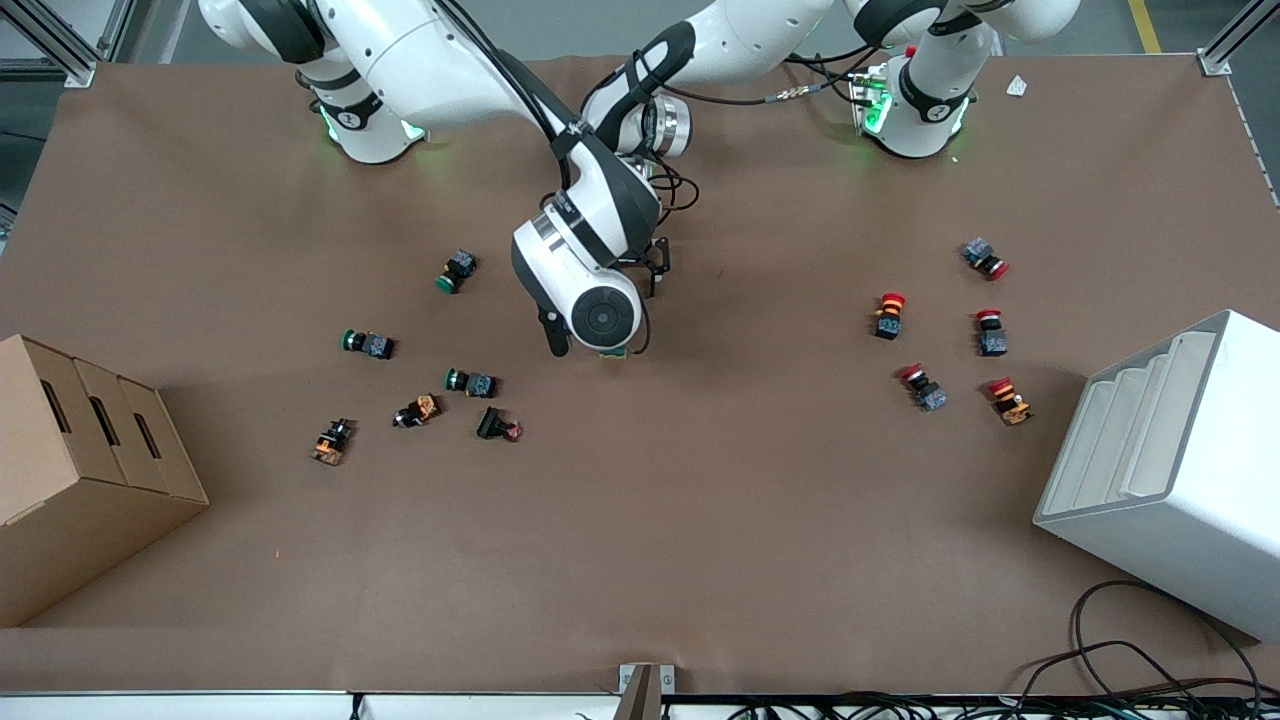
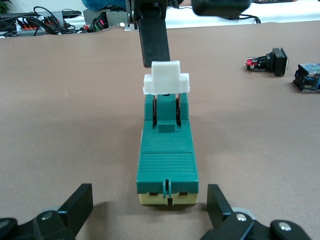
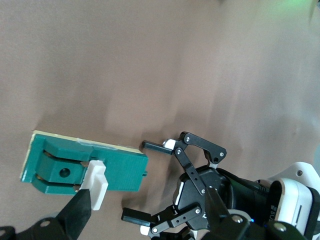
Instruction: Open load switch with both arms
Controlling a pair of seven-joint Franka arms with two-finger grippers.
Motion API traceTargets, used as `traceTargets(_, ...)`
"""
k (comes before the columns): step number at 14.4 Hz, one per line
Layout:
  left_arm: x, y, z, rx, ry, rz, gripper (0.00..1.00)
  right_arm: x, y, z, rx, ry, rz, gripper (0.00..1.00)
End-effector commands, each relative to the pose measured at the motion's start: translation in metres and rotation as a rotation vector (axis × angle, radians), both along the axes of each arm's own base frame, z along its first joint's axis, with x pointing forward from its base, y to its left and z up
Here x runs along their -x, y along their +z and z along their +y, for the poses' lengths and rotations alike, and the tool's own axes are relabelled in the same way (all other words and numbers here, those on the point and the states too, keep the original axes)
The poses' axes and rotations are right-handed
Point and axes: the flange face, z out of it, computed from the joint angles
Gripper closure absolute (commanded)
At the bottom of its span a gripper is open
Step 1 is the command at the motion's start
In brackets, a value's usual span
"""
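The load switch is a dark-green block on a cream base, lying near the table's middle, with its white lever raised. In the front view only a sliver of the load switch shows under the right arm's hand. My left gripper is open, its fingers low on either side of the switch's end and not touching it. My right gripper is open above the switch, its fingers clear of the white lever. The left gripper also shows in the right wrist view.
Green push buttons and other small parts lie toward the right arm's end. Red ones lie toward the left arm's end. A cardboard box and a white rack stand at the table's two ends.
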Motion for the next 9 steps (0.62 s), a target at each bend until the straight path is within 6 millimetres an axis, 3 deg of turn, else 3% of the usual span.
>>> traceTargets(1, -0.003, -0.017, 0.01, -0.027, 0.008, -0.003, 0.0, 0.015, -0.006, 0.001, 0.029, 0.013, 0.016, 0.0)
traceTargets(9, 0.001, -0.02, 0.014, -0.038, 0.003, -0.001, 0.0, 0.033, -0.024, 0.008, 0.074, 0.067, 0.004, 0.0)
